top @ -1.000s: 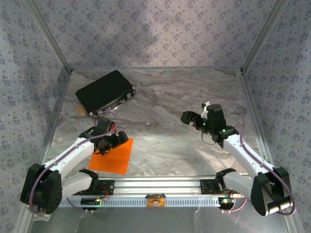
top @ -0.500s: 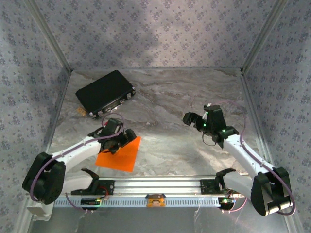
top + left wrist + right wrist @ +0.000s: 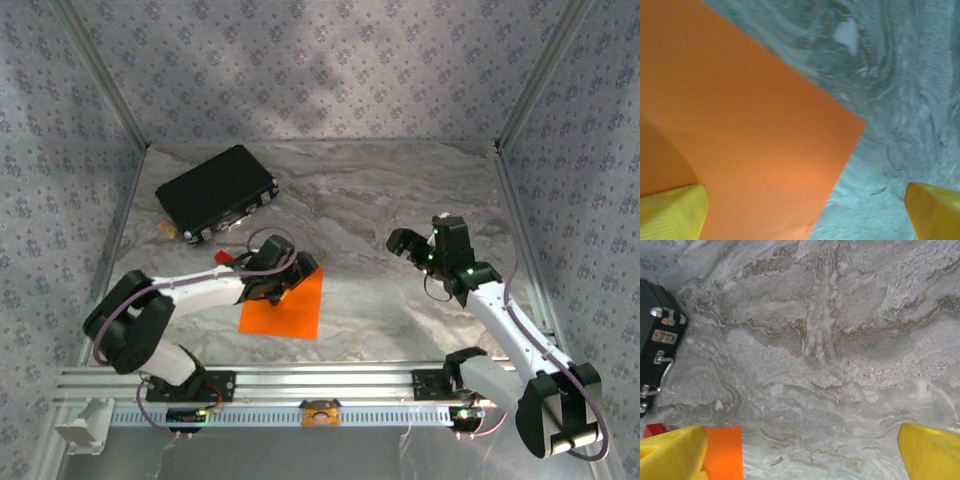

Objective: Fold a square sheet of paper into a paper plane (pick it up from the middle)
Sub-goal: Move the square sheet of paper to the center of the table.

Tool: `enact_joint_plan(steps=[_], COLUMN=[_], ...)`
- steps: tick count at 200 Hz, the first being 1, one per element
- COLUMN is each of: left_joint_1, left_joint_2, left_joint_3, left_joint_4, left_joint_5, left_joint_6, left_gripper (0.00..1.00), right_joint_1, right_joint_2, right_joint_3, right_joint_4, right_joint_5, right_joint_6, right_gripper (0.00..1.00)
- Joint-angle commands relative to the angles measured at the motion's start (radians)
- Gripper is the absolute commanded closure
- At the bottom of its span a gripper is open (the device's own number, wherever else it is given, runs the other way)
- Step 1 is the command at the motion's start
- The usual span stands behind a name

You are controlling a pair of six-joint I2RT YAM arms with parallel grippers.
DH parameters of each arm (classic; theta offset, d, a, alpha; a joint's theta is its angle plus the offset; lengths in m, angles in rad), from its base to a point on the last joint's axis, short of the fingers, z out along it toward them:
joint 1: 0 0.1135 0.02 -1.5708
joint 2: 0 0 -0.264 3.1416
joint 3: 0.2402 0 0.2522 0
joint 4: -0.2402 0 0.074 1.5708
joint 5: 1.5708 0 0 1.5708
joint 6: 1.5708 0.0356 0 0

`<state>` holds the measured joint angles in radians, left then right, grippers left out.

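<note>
The square sheet of paper (image 3: 283, 308) is bright orange and lies flat on the marbled table, left of centre. My left gripper (image 3: 287, 276) hangs low over the sheet's far edge, open. In the left wrist view the sheet (image 3: 735, 130) spreads under the left yellow fingertip (image 3: 672, 214), and its right edge runs between the two tips of the gripper (image 3: 805, 215). My right gripper (image 3: 404, 244) is open above bare table at the right, well apart from the sheet. In the right wrist view a corner of the sheet (image 3: 722, 452) shows beside the left fingertip (image 3: 672, 452) of that gripper (image 3: 802, 452).
A black case (image 3: 218, 192) lies at the back left and shows again as the case (image 3: 655, 340) in the right wrist view. A small red block (image 3: 225, 258) sits between the case and the left arm. Metal frame rails and patterned walls close in the table.
The left arm has swung right across the table, and the orange sheet has shifted right with it. The right gripper has drifted slightly right.
</note>
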<state>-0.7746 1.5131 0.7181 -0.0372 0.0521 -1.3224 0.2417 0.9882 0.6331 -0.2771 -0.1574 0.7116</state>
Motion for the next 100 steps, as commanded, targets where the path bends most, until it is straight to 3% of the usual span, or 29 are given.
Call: enact_joint_plan(steps=[1,26,52,100], left_joint_1=[-0.017,-0.02,-0.004,0.116], left_joint_2=[0.07,0.074,0.007,-0.088], left_joint_3=[0.09,0.173,0.243,0.184], left_joint_4=[0.046,-0.055,-0.278,-0.476], left_joint_5=[0.009,-0.009,-0.065,0.076], left_joint_6=[-0.015,0.061,0.263,0.58], left_gripper=[0.0,0.0,0.0,0.0], right_joint_1=[-0.023,-0.036,-0.043,-0.031], right_joint_2=[-0.027,-0.034,-0.032,-0.014], right_joint_3=[-0.03,-0.028,-0.02,-0.029], right_joint_4=[0.023,0.006,-0.001,0.099], right_joint_5=[-0.049,-0.056,-0.101,-0.24], right_joint_6=[0.032,0.029,-0.015,-0.05], right_gripper=[0.01,0.01,0.01,0.01])
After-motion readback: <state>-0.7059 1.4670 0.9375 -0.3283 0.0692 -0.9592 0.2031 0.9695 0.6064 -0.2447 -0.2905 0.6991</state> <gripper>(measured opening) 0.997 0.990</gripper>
